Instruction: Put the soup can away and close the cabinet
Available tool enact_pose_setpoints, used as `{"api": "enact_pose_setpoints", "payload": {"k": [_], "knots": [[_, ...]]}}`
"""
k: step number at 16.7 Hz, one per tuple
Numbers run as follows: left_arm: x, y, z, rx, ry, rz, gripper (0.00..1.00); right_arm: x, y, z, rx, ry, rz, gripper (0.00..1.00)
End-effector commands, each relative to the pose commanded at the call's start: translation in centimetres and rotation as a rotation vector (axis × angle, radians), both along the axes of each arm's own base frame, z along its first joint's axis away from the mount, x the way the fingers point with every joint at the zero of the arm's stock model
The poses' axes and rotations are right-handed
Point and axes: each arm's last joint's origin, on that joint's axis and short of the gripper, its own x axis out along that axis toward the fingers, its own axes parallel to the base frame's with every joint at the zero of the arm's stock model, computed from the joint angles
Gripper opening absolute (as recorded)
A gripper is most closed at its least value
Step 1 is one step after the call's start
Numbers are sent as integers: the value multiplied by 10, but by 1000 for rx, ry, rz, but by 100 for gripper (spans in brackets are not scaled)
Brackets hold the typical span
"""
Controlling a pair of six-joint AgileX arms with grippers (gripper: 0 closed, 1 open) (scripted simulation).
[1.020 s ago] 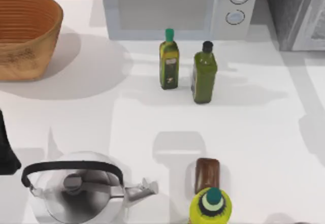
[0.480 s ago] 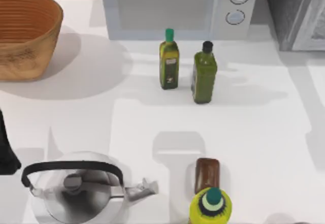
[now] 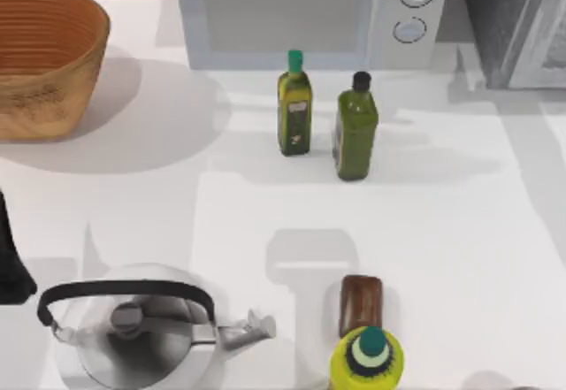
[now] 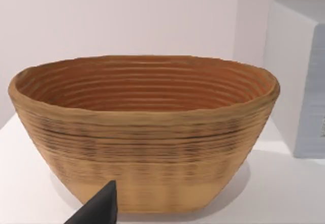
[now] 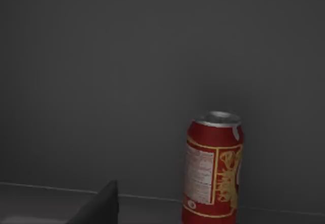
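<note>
The soup can [image 5: 213,170], red with pale print and a silver top, stands upright on the floor of the cabinet's dark grey interior in the right wrist view. A dark part of my right gripper [image 5: 99,209] shows at that view's lower edge, apart from the can and not touching it. In the top view the cabinet [image 3: 500,19] stands at the table's far right corner, with its pale grey framed door panel [image 3: 546,49] angled outward. My left arm [image 3: 11,262] is parked at the table's left edge.
A white microwave [image 3: 301,14] stands at the back. Two oil bottles [image 3: 294,116] [image 3: 355,129] stand before it. A woven basket [image 3: 44,58] sits far left. A kettle [image 3: 133,328], a brown jar [image 3: 361,306] and a yellow-green bottle [image 3: 367,359] line the front edge.
The shadow on the table's right side has shifted toward the cabinet. Nothing on the table has moved, and the left arm stays still.
</note>
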Motion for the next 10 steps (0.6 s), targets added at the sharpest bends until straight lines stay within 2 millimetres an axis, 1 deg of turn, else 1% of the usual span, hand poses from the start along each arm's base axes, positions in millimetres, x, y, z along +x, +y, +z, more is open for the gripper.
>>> {"api": "enact_pose_setpoints", "payload": {"k": [2, 5, 7, 10], "knots": [[0, 0, 0, 0, 0, 0, 100, -30, -5, -42, -7, 26, 1, 100], [0, 0, 0, 0, 0, 0, 100, -65, -11, -123, -9, 80, -4, 100], [0, 0, 0, 0, 0, 0, 100, -81, -15, -182, -5, 118, -12, 100], [0, 0, 0, 0, 0, 0, 100, -96, -19, -264, 8, 159, -34, 100]]}}
